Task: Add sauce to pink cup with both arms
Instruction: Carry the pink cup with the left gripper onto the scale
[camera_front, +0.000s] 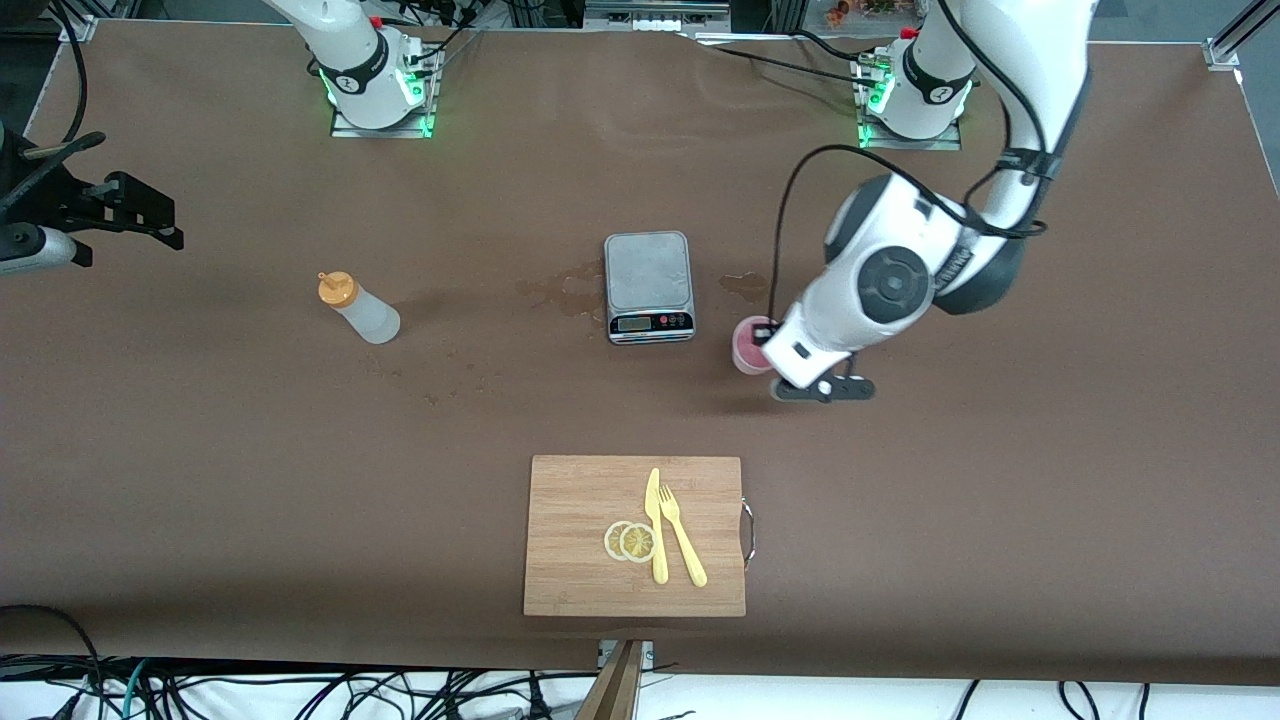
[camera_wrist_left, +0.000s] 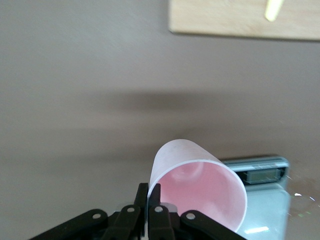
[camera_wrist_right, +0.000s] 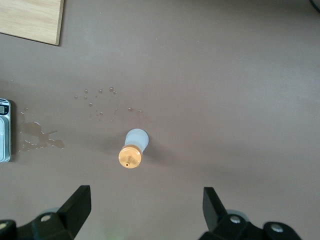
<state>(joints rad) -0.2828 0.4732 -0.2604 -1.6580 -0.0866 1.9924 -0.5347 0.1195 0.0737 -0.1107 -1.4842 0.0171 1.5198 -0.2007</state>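
Observation:
The pink cup (camera_front: 746, 348) (camera_wrist_left: 200, 190) is beside the scale, toward the left arm's end of the table. My left gripper (camera_front: 768, 350) (camera_wrist_left: 149, 189) is shut on its rim, one finger inside the wall and one outside. The cup looks empty inside. It is held clear of the table. The sauce bottle (camera_front: 362, 310) (camera_wrist_right: 132, 150), whitish with an orange nozzle cap, stands upright toward the right arm's end. My right gripper (camera_wrist_right: 146, 197) (camera_front: 148, 214) hangs high over the table on the robot-base side of the bottle, open and holding nothing.
A grey scale (camera_front: 648, 285) sits mid-table with wet stains (camera_front: 565, 290) beside it. Nearer the front camera lies a wooden cutting board (camera_front: 575, 500) with two lemon slices (camera_front: 630, 541), a yellow knife (camera_front: 656, 530) and a yellow fork (camera_front: 683, 540).

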